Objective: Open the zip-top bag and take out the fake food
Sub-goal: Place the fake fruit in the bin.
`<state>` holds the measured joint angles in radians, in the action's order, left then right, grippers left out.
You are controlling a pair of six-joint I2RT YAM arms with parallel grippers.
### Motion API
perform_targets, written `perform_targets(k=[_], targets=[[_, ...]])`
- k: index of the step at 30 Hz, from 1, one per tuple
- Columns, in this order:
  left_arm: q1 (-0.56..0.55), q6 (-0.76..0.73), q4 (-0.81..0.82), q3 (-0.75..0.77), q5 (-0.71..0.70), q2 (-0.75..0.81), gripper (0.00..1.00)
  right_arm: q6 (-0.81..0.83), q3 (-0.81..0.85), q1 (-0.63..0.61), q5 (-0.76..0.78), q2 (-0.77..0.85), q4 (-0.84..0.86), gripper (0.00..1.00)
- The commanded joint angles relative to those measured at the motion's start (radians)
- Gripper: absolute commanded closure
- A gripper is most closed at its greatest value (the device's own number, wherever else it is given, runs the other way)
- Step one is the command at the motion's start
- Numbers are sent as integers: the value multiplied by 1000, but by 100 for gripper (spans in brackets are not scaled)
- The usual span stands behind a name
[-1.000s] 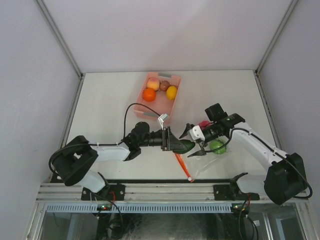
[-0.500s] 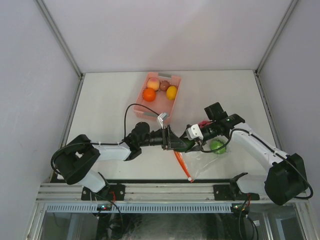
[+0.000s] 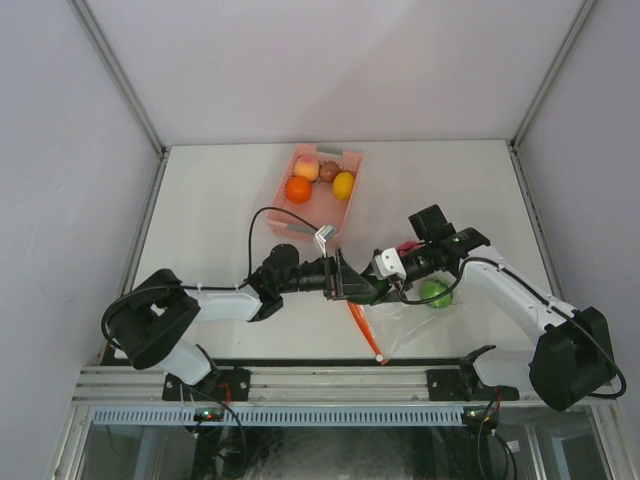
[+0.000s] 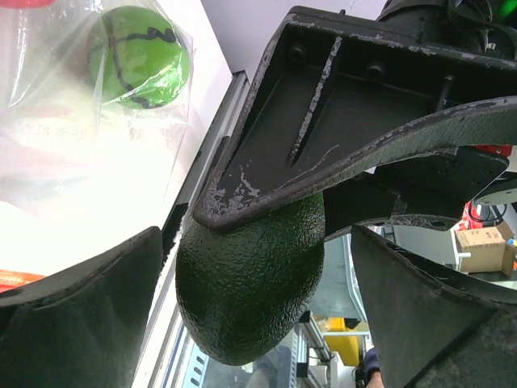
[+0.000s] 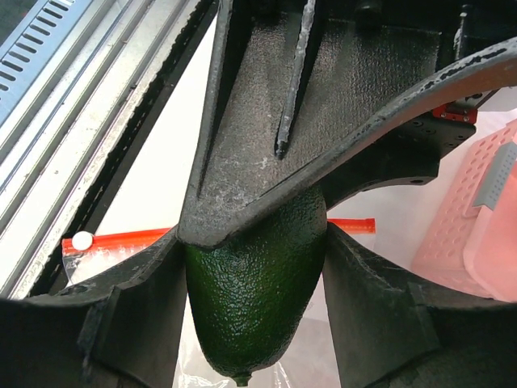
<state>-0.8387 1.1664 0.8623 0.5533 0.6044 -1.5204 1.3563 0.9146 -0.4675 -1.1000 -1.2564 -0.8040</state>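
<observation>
A dark green avocado hangs between both grippers above the table. My right gripper is shut on it; in the right wrist view both fingers press its sides. My left gripper is open, its fingers standing on either side of the avocado with small gaps. The clear zip-top bag lies below, its red-orange zipper strip towards the front. A green ball with black lines is inside the bag, also in the left wrist view. A red-pink piece shows behind the right wrist.
The pink slotted basket stands behind the grippers and holds an orange, a peach, a brown piece and a yellow one. The table's front rail runs just below the bag.
One second ago my right gripper was open around the avocado in the left gripper. It has moved left and shut on it. The left fingers now stand off it.
</observation>
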Motion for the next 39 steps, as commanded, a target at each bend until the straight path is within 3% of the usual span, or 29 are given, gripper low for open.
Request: perform_targets(k=[1, 5, 12, 15, 22, 28, 35, 39], targets=[[-3, -46, 24, -8, -14, 48, 0, -2, 28, 4, -26, 11, -10, 88], [2, -127, -75, -18, -36, 113, 0, 25, 39, 18, -34, 6, -46, 91], [21, -353, -415, -11, -139, 284, 0, 91, 67, 52, -59, 6, -125, 94], [38, -453, -585, 3, -204, 362, 0, 111, 74, 76, -76, 13, -148, 100], [109, -657, -920, 69, -368, 572, 0, 158, 97, 125, -85, 5, -200, 100], [173, -783, -1140, 146, -475, 696, 0, 57, 116, 143, -65, 9, -146, 100], [189, -881, -1365, 214, -807, 823, 0, -168, 120, 146, -12, 5, 66, 100], [191, -964, -1428, 228, -879, 863, 0, -304, 167, 129, 49, -39, 167, 100]])
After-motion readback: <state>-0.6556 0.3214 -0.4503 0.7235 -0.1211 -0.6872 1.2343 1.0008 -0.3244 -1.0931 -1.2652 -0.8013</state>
